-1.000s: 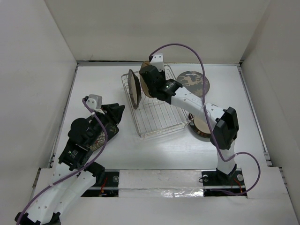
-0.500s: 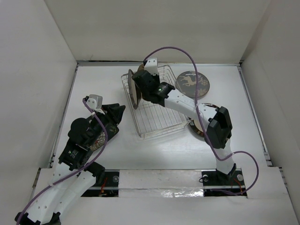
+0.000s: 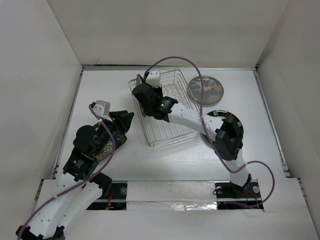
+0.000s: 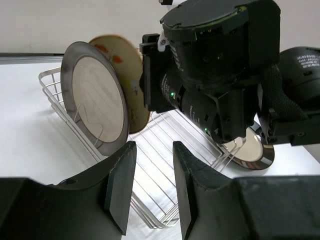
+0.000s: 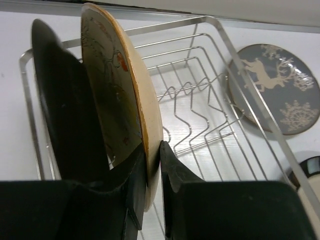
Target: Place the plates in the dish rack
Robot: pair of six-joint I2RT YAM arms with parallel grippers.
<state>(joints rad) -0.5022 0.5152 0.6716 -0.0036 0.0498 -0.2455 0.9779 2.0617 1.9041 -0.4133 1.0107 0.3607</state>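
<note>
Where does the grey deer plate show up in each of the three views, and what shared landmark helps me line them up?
Top external: the grey deer plate lies flat just right of the far corner of the dish rack.
Left wrist: not in it.
Right wrist: the plate is at upper right, lying flat outside the rack's right rim.
Shared landmark: the dish rack, visible in all three views.

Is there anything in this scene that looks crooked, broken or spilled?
Nothing is broken or spilled. Only the dish rack sits askew, turned at an angle to the table's edges. The tan plate in the right pincer and the dark-rimmed plate beside it both stand on edge in the rack.
</note>
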